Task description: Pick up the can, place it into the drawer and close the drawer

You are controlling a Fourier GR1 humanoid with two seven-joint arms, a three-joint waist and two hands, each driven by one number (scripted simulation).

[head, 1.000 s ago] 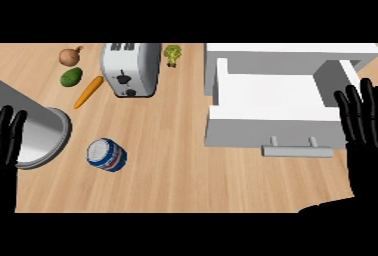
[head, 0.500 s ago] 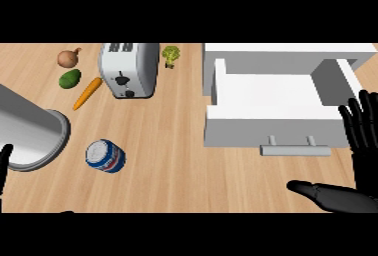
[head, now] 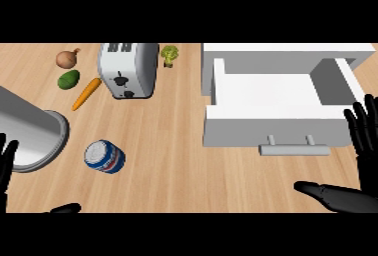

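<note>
A blue, white and red can [head: 105,156] stands upright on the wooden counter at the lower left. The white drawer [head: 276,102] stands pulled open at the right, its inside bare and its grey handle [head: 294,149] facing me. My right hand [head: 363,150] shows at the right edge, fingers straight and pointing up, thumb stretched left along the lower edge, just right of the drawer's front. My left hand [head: 6,162] shows only as straight fingers at the left edge, left of the can and apart from it.
A grey cylinder [head: 26,131] slants across the left side, above the can. At the back stand a silver toaster [head: 128,69], a carrot [head: 86,93], an avocado [head: 69,79], an onion [head: 68,58] and a broccoli floret [head: 170,54].
Both hands have sunk toward the lower edge. The right hand's thumb now reaches in from the lower right. The can and drawer have not moved.
</note>
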